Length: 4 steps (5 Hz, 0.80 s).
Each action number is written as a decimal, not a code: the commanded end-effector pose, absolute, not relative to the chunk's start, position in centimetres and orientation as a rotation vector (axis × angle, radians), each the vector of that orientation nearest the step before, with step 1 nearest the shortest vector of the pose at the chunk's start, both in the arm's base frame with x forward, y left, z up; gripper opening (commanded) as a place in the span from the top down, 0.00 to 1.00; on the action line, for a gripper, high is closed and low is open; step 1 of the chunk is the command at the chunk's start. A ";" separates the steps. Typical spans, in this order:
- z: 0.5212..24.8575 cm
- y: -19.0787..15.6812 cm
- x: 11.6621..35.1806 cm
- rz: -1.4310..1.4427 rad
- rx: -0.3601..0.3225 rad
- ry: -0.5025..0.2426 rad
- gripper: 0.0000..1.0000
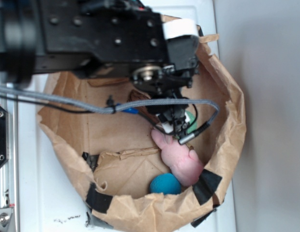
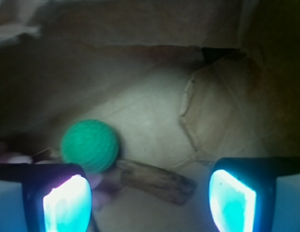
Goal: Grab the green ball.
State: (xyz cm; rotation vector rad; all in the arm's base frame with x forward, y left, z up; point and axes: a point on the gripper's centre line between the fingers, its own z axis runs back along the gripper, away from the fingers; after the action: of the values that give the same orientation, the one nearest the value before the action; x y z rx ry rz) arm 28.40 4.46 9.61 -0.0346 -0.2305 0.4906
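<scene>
In the wrist view the green ball (image 2: 89, 145), round with a knitted texture, lies on the brown paper floor of the bag, just beyond my left finger pad (image 2: 67, 203). My gripper (image 2: 149, 200) is open, its two glowing pads wide apart with nothing between them; the ball sits left of the gap. From the exterior camera my gripper (image 1: 175, 126) hangs inside the paper bag (image 1: 227, 145), and only a sliver of the green ball (image 1: 190, 117) shows behind it.
A pink bunny (image 1: 181, 162) lies below the gripper, with a teal-blue ball (image 1: 165, 184) beside it near the bag's wall. A brown piece (image 2: 155, 180) lies on the bag floor between my pads. Crumpled bag walls surround everything.
</scene>
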 end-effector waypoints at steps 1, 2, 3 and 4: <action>10.3 2.6 29.9 0.486 -0.037 -0.294 0.00; 9.7 1.7 30.4 0.485 -0.021 -0.282 0.00; 8.2 1.4 30.5 0.462 0.007 -0.297 0.00; 7.4 1.5 31.8 0.477 0.041 -0.327 0.00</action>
State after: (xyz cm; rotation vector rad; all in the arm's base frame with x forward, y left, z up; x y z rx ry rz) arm 30.95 2.09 5.96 0.0584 -0.2785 0.4853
